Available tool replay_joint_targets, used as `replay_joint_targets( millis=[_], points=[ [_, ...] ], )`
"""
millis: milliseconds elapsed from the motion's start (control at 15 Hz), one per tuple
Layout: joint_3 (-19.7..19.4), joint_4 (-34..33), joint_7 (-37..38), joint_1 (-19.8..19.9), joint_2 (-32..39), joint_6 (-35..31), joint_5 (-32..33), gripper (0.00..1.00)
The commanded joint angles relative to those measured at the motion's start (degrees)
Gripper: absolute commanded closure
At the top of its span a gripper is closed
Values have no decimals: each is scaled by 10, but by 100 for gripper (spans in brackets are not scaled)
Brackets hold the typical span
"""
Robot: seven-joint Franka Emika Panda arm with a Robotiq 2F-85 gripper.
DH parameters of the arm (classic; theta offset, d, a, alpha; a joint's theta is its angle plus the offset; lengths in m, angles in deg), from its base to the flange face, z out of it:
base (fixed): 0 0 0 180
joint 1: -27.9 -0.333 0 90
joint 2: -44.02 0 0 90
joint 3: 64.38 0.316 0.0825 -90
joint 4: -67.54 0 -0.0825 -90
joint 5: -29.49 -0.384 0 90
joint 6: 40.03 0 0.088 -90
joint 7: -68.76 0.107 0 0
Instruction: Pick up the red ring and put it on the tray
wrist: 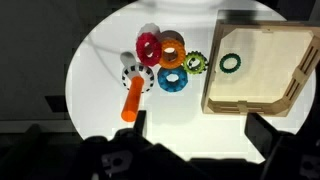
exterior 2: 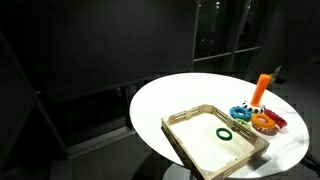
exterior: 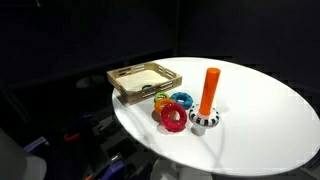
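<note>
The red ring (wrist: pixel 149 45) lies tilted on the round white table, touching an orange ring (wrist: pixel 171 48); it also shows in both exterior views (exterior: pixel 174 117) (exterior 2: pixel 280 122). The light wooden tray (wrist: pixel 250 100) sits beside the rings and holds a dark green ring (wrist: pixel 231 63); it shows in both exterior views (exterior: pixel 128 93) (exterior 2: pixel 182 147). My gripper (wrist: pixel 200 135) shows only in the wrist view. It hangs high above the table, open and empty, and its dark fingers frame the bare table near the tray's side.
A blue ring (wrist: pixel 172 80) and a small yellow-green ring (wrist: pixel 194 63) lie between the red ring and the tray. An orange peg (wrist: pixel 132 100) stands on a black-and-white base (wrist: pixel 133 72) next to the rings. The table edge (wrist: pixel 75 100) drops off into dark surroundings.
</note>
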Motion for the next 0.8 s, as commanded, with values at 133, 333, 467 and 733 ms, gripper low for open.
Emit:
replay_joint_targets(
  millis=[133,333,467,733],
  points=[
    [-1,-1,1,-2,0,1,1,0],
    [-2,-14,13,5,20,-1,-2,0],
    [-3,-28,21,9,49,1,-2,0],
    [-10,-51,34,14,116,-1,-8,0]
  ],
)
